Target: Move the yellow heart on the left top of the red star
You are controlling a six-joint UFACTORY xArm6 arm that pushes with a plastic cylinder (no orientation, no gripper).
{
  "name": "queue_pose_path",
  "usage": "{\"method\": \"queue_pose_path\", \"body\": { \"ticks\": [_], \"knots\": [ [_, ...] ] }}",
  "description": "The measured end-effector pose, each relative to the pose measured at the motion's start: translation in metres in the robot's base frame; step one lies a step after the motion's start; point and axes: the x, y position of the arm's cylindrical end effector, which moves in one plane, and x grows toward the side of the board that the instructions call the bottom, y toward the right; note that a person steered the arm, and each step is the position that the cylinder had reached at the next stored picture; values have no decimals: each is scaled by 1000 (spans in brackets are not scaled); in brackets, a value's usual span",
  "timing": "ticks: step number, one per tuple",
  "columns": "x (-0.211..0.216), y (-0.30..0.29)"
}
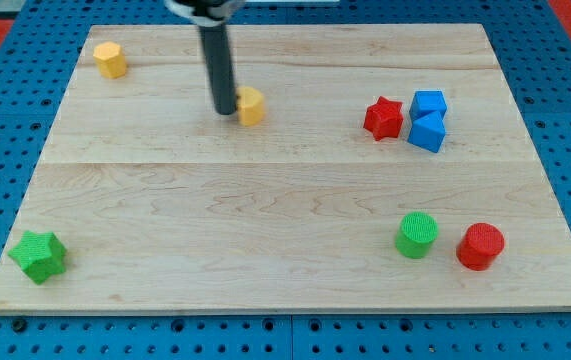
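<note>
The yellow heart point(252, 105) lies on the wooden board in the upper middle. My tip point(225, 110) stands right against its left side, touching or nearly so. The red star point(384, 118) lies well to the right of the heart, at about the same height. The rod rises from the tip to the view's top edge.
Two blue blocks point(427, 120) sit stacked close against the red star's right side. A yellow hexagonal block point(110, 59) is at top left. A green star point(38, 255) is at bottom left. A green cylinder point(417, 235) and a red cylinder point(480, 246) are at bottom right.
</note>
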Motion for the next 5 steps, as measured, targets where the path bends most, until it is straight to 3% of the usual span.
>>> {"method": "queue_pose_path", "body": {
  "ticks": [1,3,5],
  "knots": [
    [1,36],
    [-2,20],
    [1,86]
  ]
}}
